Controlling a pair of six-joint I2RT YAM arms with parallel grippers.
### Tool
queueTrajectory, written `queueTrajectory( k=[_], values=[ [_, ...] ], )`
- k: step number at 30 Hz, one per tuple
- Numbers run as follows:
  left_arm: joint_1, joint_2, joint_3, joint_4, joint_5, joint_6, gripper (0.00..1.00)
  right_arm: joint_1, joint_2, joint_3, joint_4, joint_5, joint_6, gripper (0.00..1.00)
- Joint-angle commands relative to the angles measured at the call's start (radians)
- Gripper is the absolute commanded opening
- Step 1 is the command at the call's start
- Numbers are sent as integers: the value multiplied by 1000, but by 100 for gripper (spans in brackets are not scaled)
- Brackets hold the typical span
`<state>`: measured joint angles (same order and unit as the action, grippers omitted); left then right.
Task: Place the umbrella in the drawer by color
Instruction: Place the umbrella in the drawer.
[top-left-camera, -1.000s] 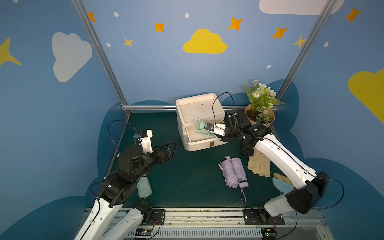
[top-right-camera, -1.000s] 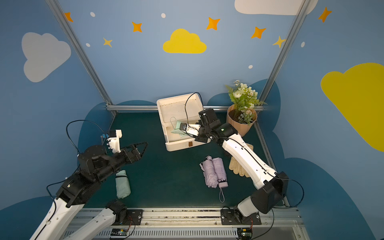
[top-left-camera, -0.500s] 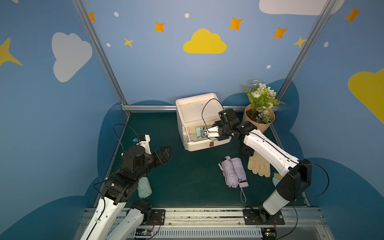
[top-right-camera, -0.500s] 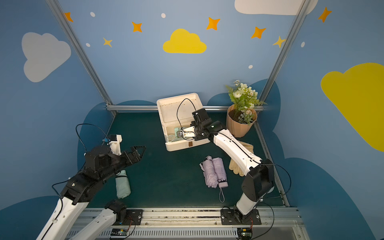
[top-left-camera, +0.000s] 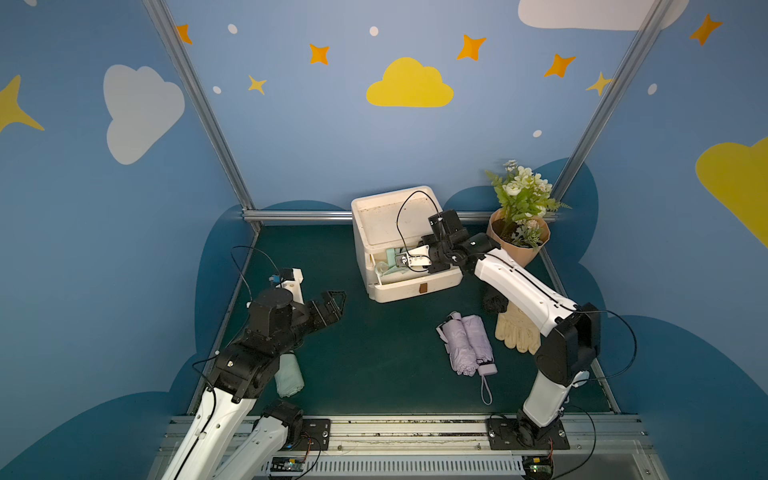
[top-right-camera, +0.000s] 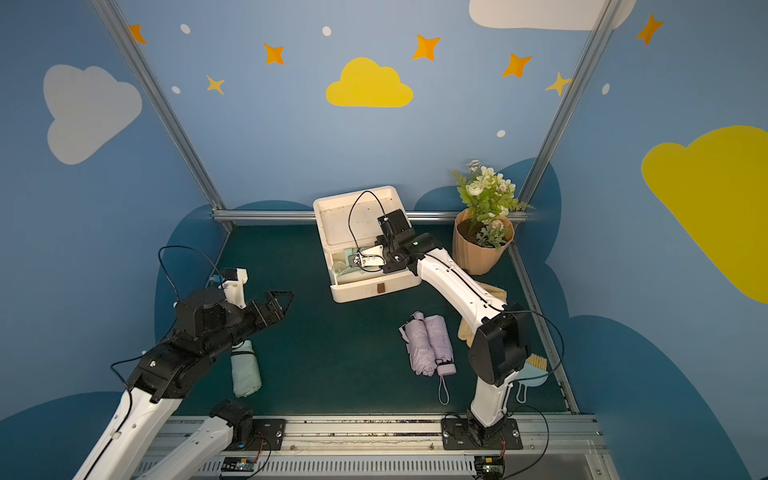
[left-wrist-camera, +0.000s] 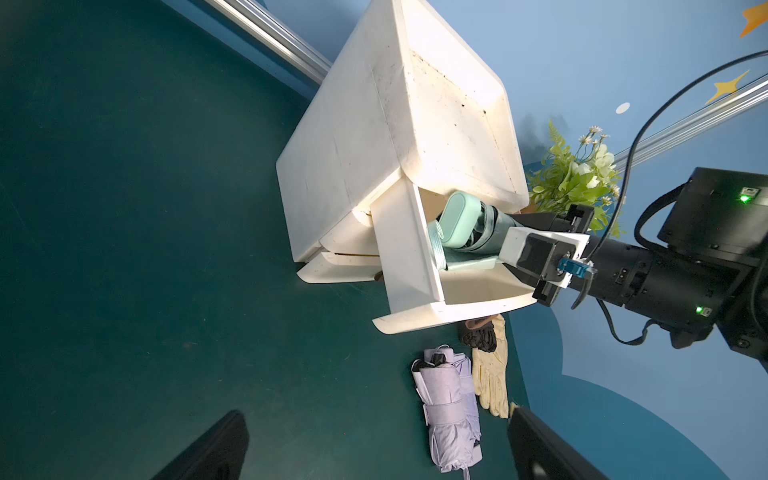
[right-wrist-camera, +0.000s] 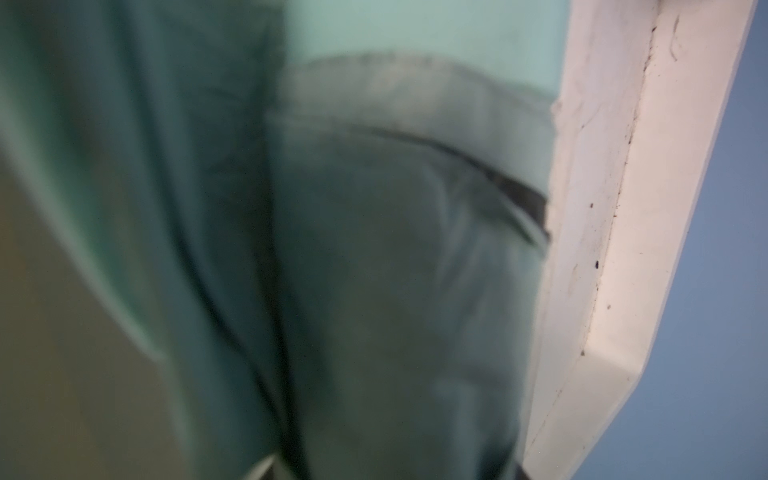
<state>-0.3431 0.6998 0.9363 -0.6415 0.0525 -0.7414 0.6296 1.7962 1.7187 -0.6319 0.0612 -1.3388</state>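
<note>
A white drawer cabinet (top-left-camera: 376, 232) stands at the back of the green mat with its upper drawer (top-left-camera: 399, 291) pulled out. A mint green umbrella (left-wrist-camera: 457, 220) lies slanted inside that drawer, also in a top view (top-right-camera: 347, 254). My right gripper (top-left-camera: 399, 262) reaches into the drawer and is shut on this umbrella, whose fabric (right-wrist-camera: 374, 249) fills the right wrist view. A purple umbrella (top-left-camera: 467, 345) lies on the mat in front of the cabinet. A second mint green umbrella (top-right-camera: 245, 370) lies beside my left arm. My left gripper (top-left-camera: 336, 299) hovers open and holds nothing.
Cream gloves (top-left-camera: 517, 332) and a black glove (left-wrist-camera: 480, 336) lie right of the purple umbrella. A flower pot (top-left-camera: 519, 237) stands at the back right corner. A pale blue brush (top-right-camera: 534, 370) lies by the right arm's base. Metal frame rails border the mat.
My right gripper has carried the mint green umbrella leftward and lower, deeper into the open drawer. The left arm has sunk slightly and stays open.
</note>
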Motion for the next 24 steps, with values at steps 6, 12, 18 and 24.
queueTrajectory(
  k=[6,12,18,24],
  values=[
    [13,19,-11,29,23,2,100,-14,9,51,49,-24,38,53],
    [21,27,-4,27,33,4,100,-19,-6,54,49,-54,57,74],
    [35,31,4,25,49,4,100,-25,-22,53,50,-61,58,86],
    [71,33,27,-29,36,18,100,-37,-51,77,51,-65,86,93]
  ],
)
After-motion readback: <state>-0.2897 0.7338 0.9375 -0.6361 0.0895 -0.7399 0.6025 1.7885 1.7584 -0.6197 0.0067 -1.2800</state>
